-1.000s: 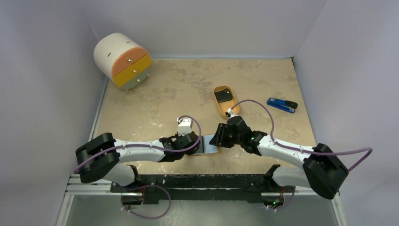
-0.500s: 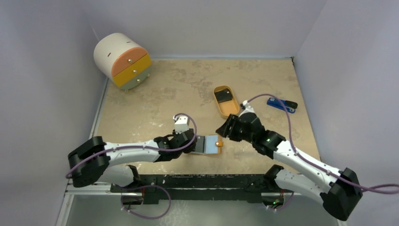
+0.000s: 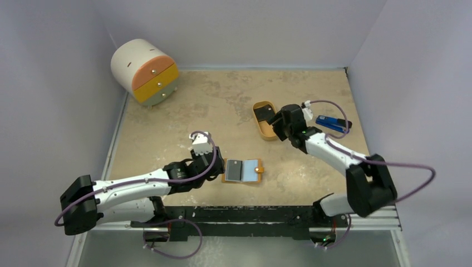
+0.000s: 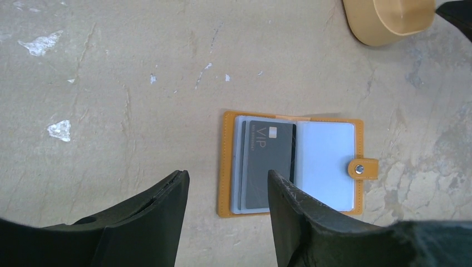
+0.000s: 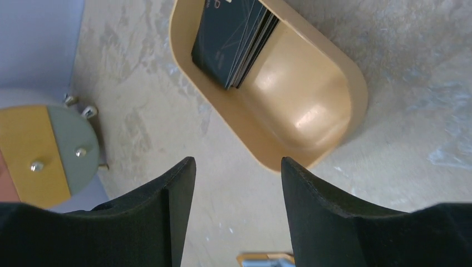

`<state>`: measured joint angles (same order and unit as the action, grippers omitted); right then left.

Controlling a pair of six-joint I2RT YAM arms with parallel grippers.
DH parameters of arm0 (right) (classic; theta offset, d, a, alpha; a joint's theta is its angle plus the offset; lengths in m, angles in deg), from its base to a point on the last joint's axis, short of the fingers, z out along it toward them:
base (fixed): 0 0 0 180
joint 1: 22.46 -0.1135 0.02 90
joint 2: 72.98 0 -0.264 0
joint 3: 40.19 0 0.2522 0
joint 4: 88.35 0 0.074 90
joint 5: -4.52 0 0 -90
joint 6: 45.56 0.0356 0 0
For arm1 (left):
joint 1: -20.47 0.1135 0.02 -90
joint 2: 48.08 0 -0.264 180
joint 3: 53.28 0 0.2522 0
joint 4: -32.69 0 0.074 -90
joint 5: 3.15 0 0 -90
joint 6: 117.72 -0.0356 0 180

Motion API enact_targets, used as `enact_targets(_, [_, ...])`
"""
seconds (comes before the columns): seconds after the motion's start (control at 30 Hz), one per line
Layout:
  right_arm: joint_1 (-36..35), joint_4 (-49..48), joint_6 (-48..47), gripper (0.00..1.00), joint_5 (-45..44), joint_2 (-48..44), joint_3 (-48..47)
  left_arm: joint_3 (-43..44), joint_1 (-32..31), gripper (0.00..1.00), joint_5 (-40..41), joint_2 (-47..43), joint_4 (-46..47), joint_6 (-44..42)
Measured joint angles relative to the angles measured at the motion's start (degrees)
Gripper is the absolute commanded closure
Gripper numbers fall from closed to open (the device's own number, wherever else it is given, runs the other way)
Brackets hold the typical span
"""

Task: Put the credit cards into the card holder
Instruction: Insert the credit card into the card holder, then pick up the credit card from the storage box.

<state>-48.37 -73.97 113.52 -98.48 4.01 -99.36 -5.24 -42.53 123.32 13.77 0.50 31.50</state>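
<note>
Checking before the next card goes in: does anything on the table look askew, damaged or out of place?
Nothing stands out. The card holder lies open and flat, one VIP card lying straight on its left page; the other cards sit slightly fanned in the orange tray.

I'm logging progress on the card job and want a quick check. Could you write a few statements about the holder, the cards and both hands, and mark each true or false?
The card holder lies open on the table. True.
A dark card sits inside it. True.
The right hand is shut on a card. False: it is open and empty, over the orange tray.
The tray holds nothing. False: a stack of cards lies in it.
The left hand is open. True.
</note>
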Motion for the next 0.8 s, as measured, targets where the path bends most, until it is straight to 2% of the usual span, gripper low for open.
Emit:
enact_targets(0.1, [0.48,-2.29,2.91,0.40,-0.02,7.65,-3.34,0.00,0.00,0.46,0.33,-1.03,-0.96,0.24])
enact_targets(0.27, [0.48,-5.99,7.58,0.37,-1.27,15.37,-8.35,-0.02,0.02,0.46,0.48,-2.54,-1.95,0.24])
enact_targets(0.47, [0.48,-5.40,13.14,0.37,-3.65,23.50,-15.37,-0.02,0.24,0.46,0.79,-3.43,-2.71,0.24])
enact_targets(0.8, [0.48,0.02,16.79,0.36,-4.79,29.59,-20.76,-0.02,0.52,0.46,0.87,-3.56,-3.74,0.11])
